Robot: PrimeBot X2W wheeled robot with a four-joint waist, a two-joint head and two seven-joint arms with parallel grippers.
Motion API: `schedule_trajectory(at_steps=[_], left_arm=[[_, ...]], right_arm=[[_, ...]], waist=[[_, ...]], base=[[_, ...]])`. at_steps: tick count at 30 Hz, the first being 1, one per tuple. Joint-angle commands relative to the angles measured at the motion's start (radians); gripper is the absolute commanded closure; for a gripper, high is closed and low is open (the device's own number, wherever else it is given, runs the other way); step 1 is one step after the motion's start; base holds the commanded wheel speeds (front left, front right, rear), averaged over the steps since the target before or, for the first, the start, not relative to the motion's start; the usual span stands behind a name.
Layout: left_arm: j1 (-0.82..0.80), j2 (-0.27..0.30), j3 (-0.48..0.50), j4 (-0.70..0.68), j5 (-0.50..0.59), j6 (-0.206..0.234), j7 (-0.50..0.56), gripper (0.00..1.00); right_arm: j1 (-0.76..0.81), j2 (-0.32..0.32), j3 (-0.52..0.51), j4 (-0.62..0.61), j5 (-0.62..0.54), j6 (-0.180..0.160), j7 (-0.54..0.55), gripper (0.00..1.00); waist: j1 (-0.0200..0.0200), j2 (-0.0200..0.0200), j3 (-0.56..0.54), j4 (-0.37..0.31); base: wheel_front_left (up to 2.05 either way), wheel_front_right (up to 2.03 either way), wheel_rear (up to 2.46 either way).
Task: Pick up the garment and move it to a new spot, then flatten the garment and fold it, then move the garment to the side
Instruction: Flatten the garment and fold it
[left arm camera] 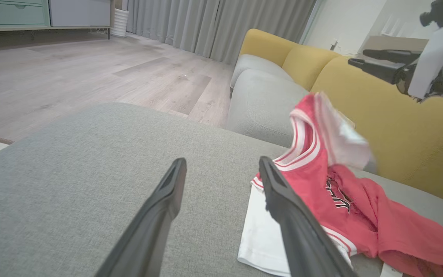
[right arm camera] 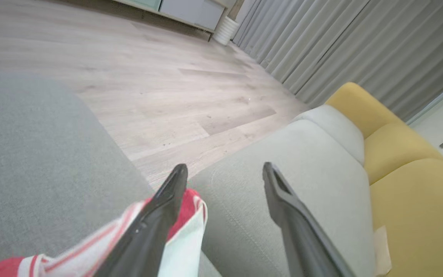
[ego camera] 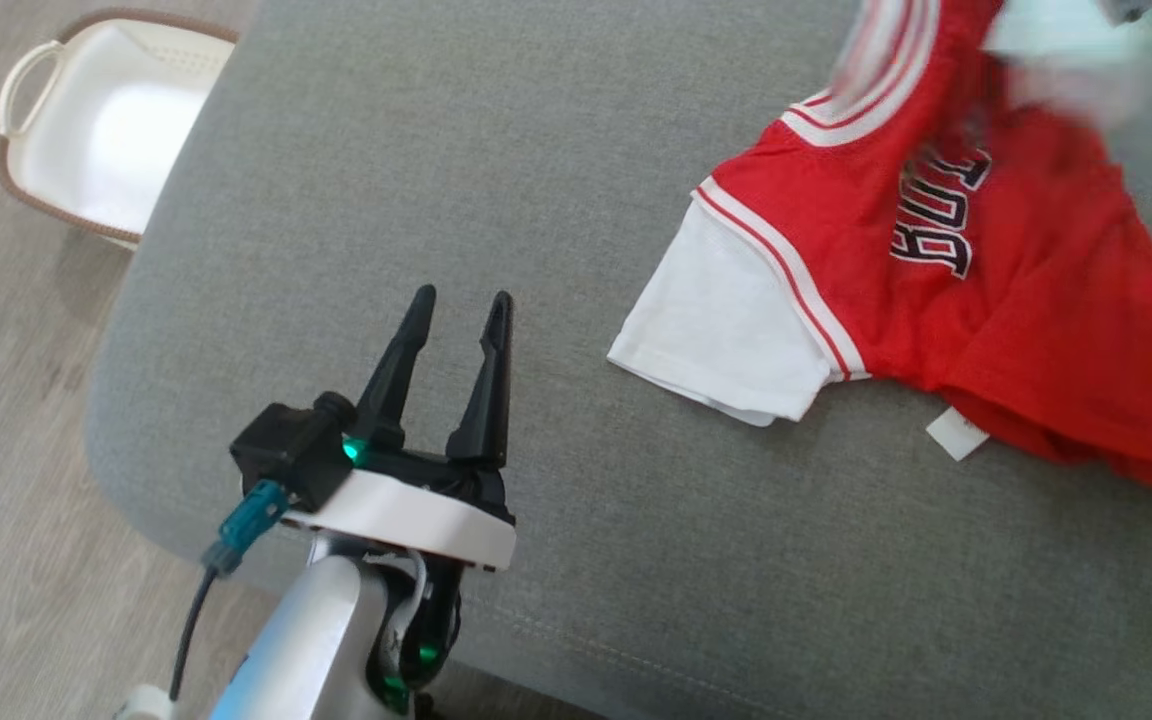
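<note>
Right pincer (right arm camera: 224, 166) wide open — garment (right arm camera: 187, 242) perhaps brushing 1 finger (right arm camera: 160, 215), left pincer (ego camera: 463, 296) open

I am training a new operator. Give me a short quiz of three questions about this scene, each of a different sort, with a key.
1. True or false: the left gripper is shut on the garment.
2. What stands on the floor beside the grey cushion? A) a white basket B) a blue bucket C) a black box
3. Fill in: the garment's sleeve nearest the left gripper is ____ in colour.
Key: 1 false; 2 A; 3 white.
</note>
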State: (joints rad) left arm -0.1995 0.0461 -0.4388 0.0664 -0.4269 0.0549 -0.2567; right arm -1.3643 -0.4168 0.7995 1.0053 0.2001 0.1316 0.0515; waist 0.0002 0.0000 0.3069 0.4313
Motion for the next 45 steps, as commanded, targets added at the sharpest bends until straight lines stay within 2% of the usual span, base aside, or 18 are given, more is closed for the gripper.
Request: schedule_trajectory(at_steps=[1, 5, 10, 17, 23, 29, 34, 38, 42, 45], left_arm=[[-0.042, 0.004, 0.038, -0.036, -0.004, 0.005, -0.005, 0.00], [-0.049, 0.004, 0.061, -0.036, 0.006, 0.002, -0.005, 0.00], [-0.061, 0.004, 0.093, -0.039, 0.025, -0.004, -0.005, 0.00], [-0.051, 0.004, 0.144, -0.043, 0.052, -0.011, -0.005, 0.00], [-0.008, 0.004, 0.192, -0.055, 0.070, -0.013, -0.005, 0.00], [0.025, 0.004, 0.209, -0.063, 0.091, -0.017, -0.005, 0.00], [0.039, 0.004, 0.206, -0.061, 0.098, -0.022, -0.005, 0.00], [0.043, 0.004, 0.196, -0.055, 0.100, -0.027, -0.005, 0.00], [0.038, 0.004, 0.184, -0.048, 0.102, -0.030, -0.005, 0.00], [0.029, 0.004, 0.175, -0.043, 0.102, -0.032, -0.005, 0.00]], right_arm=[[-0.011, 0.034, 0.019, -0.007, 0.023, -0.001, -0.010, 0.00], [-0.017, 0.050, 0.106, 0.027, 0.096, -0.001, -0.023, 0.00], [-0.025, 0.033, 0.138, 0.006, 0.196, -0.001, -0.117, 0.00], [0.060, 0.027, 0.091, -0.046, 0.299, -0.001, -0.261, 0.00], [0.267, 0.068, -0.041, -0.139, 0.338, -0.001, -0.310, 0.00], [0.586, 0.138, -0.297, -0.360, 0.231, -0.001, -0.313, 0.00], [0.873, 0.249, -0.478, -0.511, 0.098, -0.001, -0.313, 0.00], [1.006, 0.315, -0.517, -0.579, 0.013, -0.001, -0.312, 0.00], [1.055, 0.343, -0.500, -0.614, -0.046, -0.001, -0.294, 0.00], [1.066, 0.356, -0.483, -0.617, -0.043, -0.001, -0.272, 0.00]], waist=[[-0.0002, 0.0000, -0.002, -0.021], [-0.0002, 0.0000, -0.015, -0.086], [-0.0002, 0.0000, -0.039, -0.180], [-0.0002, 0.0000, -0.097, -0.291], [-0.0002, 0.0000, -0.168, -0.380], [-0.0002, 0.0000, -0.199, -0.428], [-0.0002, 0.0000, -0.197, -0.434], [-0.0002, 0.0000, -0.185, -0.426], [-0.0002, 0.0000, -0.167, -0.409], [-0.0002, 0.0000, -0.154, -0.391]], base=[[0.00, 0.00, 0.00], [0.00, 0.00, 0.00], [0.00, 0.00, 0.00], [0.00, 0.00, 0.00], [0.00, 0.00, 0.00], [0.00, 0.00, 0.00], [0.00, 0.00, 0.00], [0.00, 0.00, 0.00], [0.00, 0.00, 0.00], [0.00, 0.00, 0.00]])
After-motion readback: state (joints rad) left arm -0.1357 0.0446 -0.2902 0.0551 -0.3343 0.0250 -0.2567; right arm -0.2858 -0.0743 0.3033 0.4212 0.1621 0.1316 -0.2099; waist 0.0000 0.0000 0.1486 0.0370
